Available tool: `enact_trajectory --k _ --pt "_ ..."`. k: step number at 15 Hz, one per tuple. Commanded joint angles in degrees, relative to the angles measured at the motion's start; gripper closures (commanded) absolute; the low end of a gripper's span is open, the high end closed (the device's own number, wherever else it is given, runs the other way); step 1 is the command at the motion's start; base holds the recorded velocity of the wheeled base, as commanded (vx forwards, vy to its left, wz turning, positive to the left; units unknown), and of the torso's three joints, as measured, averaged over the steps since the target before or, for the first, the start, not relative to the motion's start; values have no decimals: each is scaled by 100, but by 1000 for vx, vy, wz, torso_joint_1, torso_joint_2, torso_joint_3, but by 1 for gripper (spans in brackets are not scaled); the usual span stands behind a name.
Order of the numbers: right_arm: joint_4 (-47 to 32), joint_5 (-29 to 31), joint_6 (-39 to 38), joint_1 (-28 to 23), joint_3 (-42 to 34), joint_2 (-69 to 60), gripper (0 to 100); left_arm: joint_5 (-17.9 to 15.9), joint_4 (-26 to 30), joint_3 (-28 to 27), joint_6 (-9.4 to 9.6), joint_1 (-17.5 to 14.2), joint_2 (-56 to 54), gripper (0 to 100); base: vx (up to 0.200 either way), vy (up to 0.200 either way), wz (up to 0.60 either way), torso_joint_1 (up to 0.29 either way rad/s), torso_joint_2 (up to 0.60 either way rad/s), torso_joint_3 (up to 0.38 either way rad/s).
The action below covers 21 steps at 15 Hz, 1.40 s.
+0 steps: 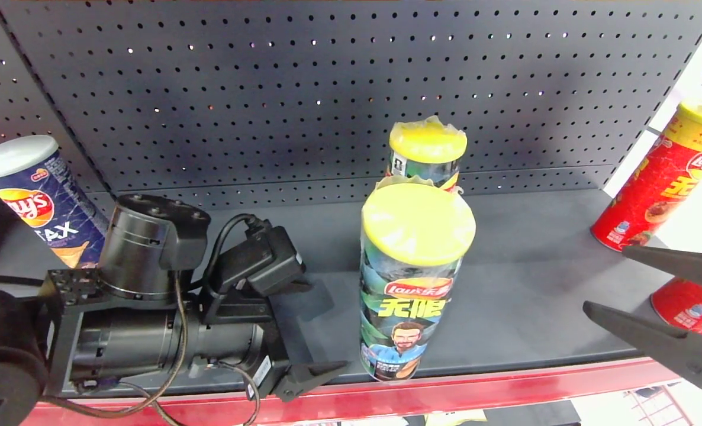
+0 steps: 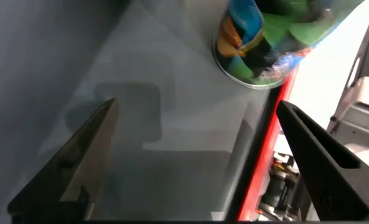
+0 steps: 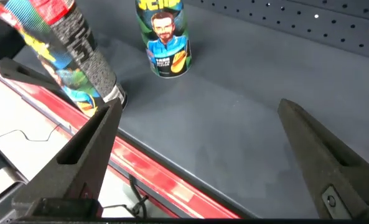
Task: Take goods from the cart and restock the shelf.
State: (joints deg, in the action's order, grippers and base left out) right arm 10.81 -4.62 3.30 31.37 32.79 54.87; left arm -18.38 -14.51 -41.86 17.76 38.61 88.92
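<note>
A green chip can with a yellow lid [image 1: 413, 278] stands upright near the front edge of the dark shelf [image 1: 534, 284]. A second one [image 1: 427, 154] stands right behind it. My left gripper [image 1: 321, 340] is low over the shelf just left of the front can, open and holding nothing. The left wrist view shows its fingers [image 2: 97, 149] spread wide, with the can's base [image 2: 265, 43] ahead. My right gripper [image 1: 604, 279] hangs open to the right of the cans. In the right wrist view the front can [image 3: 66, 50] and rear can [image 3: 164, 37] stand beyond that gripper [image 3: 198, 107].
A blue chip can [image 1: 40, 198] leans at the shelf's far left. Two red cans [image 1: 665, 177] [image 1: 688, 302] stand at the right end, behind my right gripper. A perforated back panel [image 1: 327, 89] closes the shelf. A red lip [image 1: 505, 387] runs along its front.
</note>
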Motion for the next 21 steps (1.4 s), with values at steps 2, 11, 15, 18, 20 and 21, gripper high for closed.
enact_trajectory --k 2,11,15,18,20,21 --pt "0 -4 4 1 69 103 0 1 0 -173 -1 24 205 0 0 0 0 0 0 0" --pt "0 -4 4 1 96 129 0 1 0 -375 -1 156 433 0 0 0 0 0 0 0" --pt "0 -4 4 1 105 129 0 1 -8 -454 -1 156 504 0 0 0 0 0 0 0" --pt "0 -4 4 1 105 129 0 -7 -8 -533 -1 173 556 0 0 0 0 0 0 0" --pt "0 -4 4 1 105 129 0 -7 -8 -595 -1 182 609 0 0 0 0 0 0 0" --pt "0 -4 4 1 105 129 0 -7 -8 -639 -1 182 627 0 0 0 0 0 0 0"
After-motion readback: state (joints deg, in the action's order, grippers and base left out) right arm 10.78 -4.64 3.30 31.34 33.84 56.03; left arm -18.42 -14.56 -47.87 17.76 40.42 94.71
